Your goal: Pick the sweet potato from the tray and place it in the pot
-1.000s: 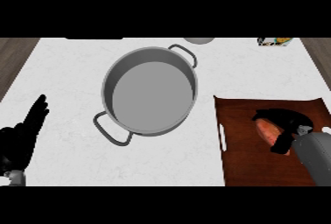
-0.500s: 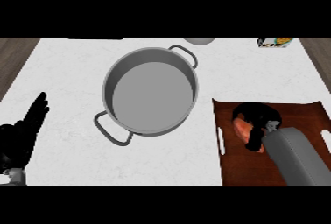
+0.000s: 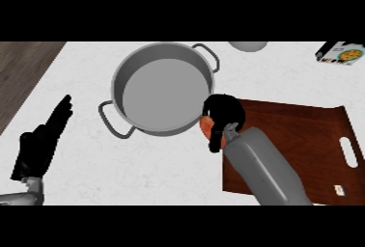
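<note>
My left hand (image 3: pixel 41 144) rests at 8 o'clock, fingers straight. My right hand (image 3: pixel 222 116), fingers curled round the orange sweet potato (image 3: pixel 205 126), has carried it off the dark brown wooden tray (image 3: pixel 299 144) to that tray's 10 o'clock corner, just beside the rim of the round grey metal pot (image 3: pixel 164 87). A moment earlier it hung over the tray's inner left side; the release over the pot likely comes next

white marbled counter (image 3: pixel 164 164) beside dark wood floor (image 3: pixel 21 72).
</note>
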